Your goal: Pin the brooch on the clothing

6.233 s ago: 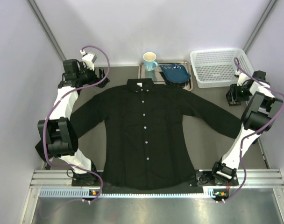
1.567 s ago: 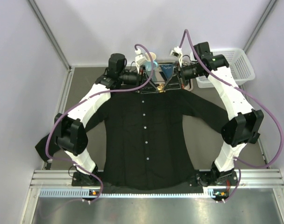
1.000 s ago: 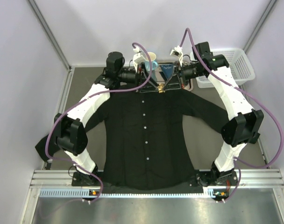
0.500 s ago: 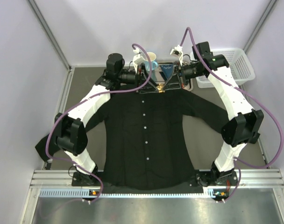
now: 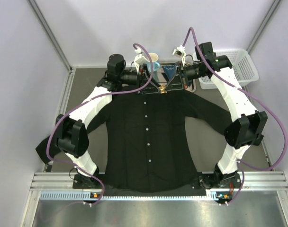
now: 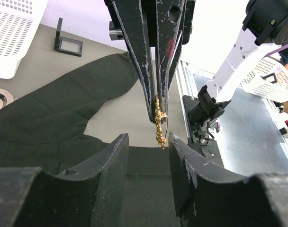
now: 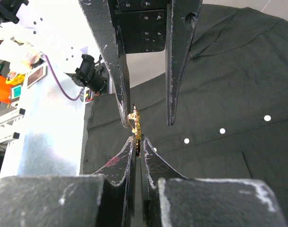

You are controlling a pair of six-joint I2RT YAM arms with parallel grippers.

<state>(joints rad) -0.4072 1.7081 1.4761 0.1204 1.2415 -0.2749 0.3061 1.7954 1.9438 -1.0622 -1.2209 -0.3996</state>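
Here, the brooch (image 6: 159, 124): a tiny gold leaf pin, up in the air over the collar end of the shirt, at the far side of the table
Right gripper (image 7: 138, 141): its two fingers are pressed tight together and they pinch the brooch at one end
Left gripper (image 6: 147, 136): its fingers stand partly apart, one on each side of the brooch, and they hold nothing; one finger is very near the pin, but I cannot tell if it touches
The two grippers: they meet tip to tip, the left one coming from the left and the right one from the right
Shirt (image 5: 148, 142): big and black, lying flat on its back on the table with both sleeves spread out and the collar pointing away from the arm bases
Buttons (image 5: 147, 129): small and white, in a row down the front of the shirt
Cup (image 5: 153, 58): light blue, behind the grippers by the back wall
Basket (image 5: 238, 61): white, with little holes, in the far right corner
Table (image 5: 87, 85): dark grey, showing around the shirt
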